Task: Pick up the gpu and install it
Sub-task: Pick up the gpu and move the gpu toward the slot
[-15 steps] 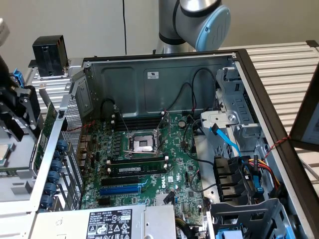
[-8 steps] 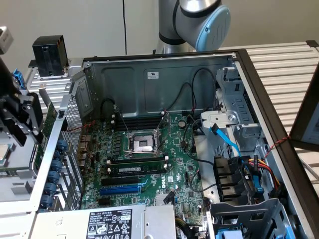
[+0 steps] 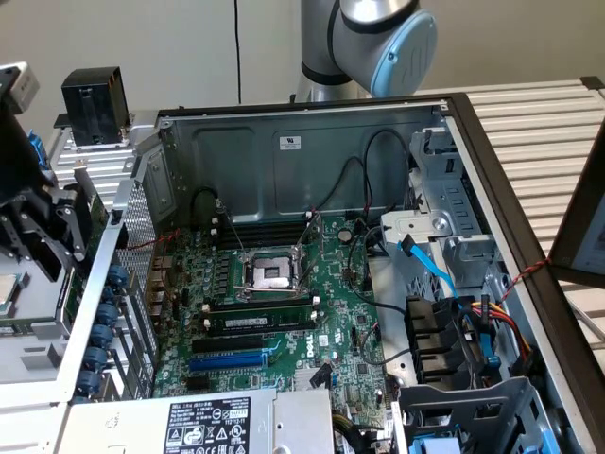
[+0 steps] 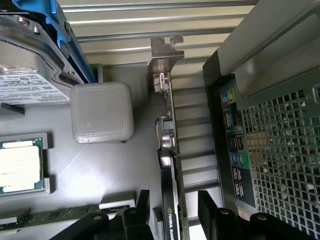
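Gpu [image 4: 169, 160], a small, short expansion card with a green circuit board, a black cooler shroud and a bright metal end bracket [image 4: 162, 52], stands on its edge along the side of a flat grey parts tray [image 4: 125, 165]. It is outside the computer and not yet lifted.

Across the wrist view, the tray carries a silver hard drive in a blue frame [image 4: 30, 55], a square silver processor chip [image 4: 17, 167], a pale grey printed block [image 4: 102, 112] and a long thin green memory stick [image 4: 55, 216]. Then comes the card, and beyond it the case's black rear panel [image 4: 232, 135] with coloured ports and a perforated metal grille [image 4: 280, 150].

The black two-fingered gripper [image 4: 174, 200] is spread wide and grips nothing. One finger [image 4: 142, 205] stands on each side of the card, apart from it.

In the exterior view, the open grey metal case [image 3: 302, 142] holds the large green motherboard [image 3: 321, 303], and its long blue expansion slot [image 3: 227, 360] is unoccupied.

The step in hand looks like the pick-up: the card is straddled, but no grasp has been made. A sound grasp would call for fingers squared to the thin card and low enough to pinch board and shroud rather than the bracket. They would also need to close evenly so the card does not tip toward the case.
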Available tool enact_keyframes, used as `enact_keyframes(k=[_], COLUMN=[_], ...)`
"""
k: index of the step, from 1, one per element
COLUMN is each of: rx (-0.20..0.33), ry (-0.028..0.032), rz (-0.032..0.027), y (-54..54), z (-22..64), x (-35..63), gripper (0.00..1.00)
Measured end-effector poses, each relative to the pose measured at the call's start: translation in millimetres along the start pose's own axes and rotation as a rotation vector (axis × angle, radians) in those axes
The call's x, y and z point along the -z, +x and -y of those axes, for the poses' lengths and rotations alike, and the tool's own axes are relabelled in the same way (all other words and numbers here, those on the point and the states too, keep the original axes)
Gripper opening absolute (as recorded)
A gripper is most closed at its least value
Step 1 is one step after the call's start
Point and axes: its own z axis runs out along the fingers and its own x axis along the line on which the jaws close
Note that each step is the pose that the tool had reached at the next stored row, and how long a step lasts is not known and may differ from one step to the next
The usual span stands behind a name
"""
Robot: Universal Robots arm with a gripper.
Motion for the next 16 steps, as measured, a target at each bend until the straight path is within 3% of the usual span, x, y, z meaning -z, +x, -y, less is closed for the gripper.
enact_keyframes(k=[2,6,7,13,16], rx=[0.001,0.003,0.003,0.042,0.047], ry=[-0.0027,-0.0189,-0.0227,-0.0301,-0.0311], rz=[0.0035,0.0104,0.0101,0.0041,0.0032], y=[1.1,2.3,2.8,4.1,4.6], z=[0.3,0.8,0.9,1.8,2.1], x=[-2.1,-5.1,-6.7,-12.5,-16.2], gripper=[0.51,0.51,0.51,0.51,0.51])
